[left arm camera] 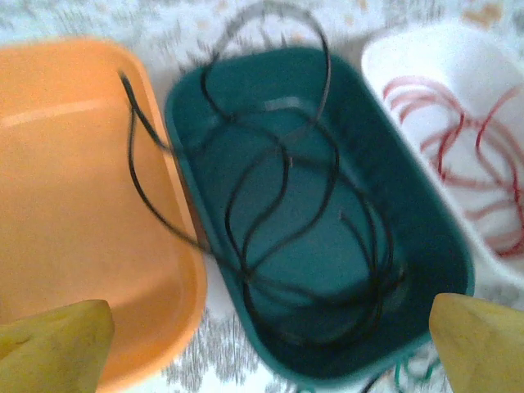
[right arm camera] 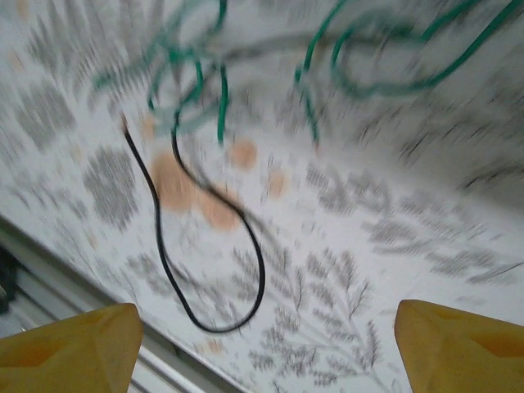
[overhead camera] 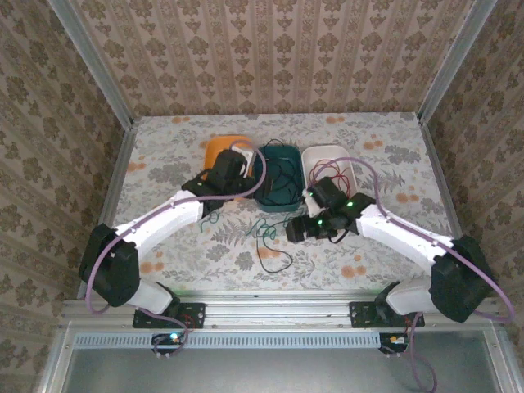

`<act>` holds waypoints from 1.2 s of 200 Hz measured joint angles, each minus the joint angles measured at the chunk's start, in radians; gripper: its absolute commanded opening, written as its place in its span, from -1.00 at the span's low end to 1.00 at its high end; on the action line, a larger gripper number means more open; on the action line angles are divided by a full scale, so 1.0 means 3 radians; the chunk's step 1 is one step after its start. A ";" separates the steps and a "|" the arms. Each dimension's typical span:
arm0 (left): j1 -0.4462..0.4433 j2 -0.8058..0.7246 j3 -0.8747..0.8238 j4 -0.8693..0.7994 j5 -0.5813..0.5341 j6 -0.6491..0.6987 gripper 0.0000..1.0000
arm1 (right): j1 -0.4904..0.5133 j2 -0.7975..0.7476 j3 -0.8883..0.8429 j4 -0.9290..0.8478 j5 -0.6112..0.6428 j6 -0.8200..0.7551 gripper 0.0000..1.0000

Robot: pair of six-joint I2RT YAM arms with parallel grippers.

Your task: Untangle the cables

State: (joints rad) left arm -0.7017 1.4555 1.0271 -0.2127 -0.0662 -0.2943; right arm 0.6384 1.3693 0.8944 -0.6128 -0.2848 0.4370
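1. Our left gripper [left arm camera: 268,344] hangs over the teal tray [left arm camera: 417,221], jaws spread wide with nothing between them.
2. A black cable [left arm camera: 231,217] coils inside that tray, with one strand draped over the rim into the orange tray [left arm camera: 65,205].
3. A red cable [left arm camera: 446,147] lies in the white tray [left arm camera: 409,57].
4. Our right gripper [right arm camera: 264,348] hovers over the table [right arm camera: 368,246], jaws wide apart and empty.
5. Green cables [right arm camera: 223,106] and a black loop [right arm camera: 261,266] lie on the table beneath it.
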 measured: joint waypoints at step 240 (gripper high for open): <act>-0.0303 -0.0174 -0.0865 -0.0060 -0.0469 -0.0318 1.00 | 0.0669 0.1437 0.0673 -0.0642 0.0379 -0.0842 -0.39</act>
State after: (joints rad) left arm -0.7925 1.4033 0.7677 -0.2306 -0.2070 -0.3897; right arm 0.8391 1.8004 1.0962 -0.8055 -0.1711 0.1844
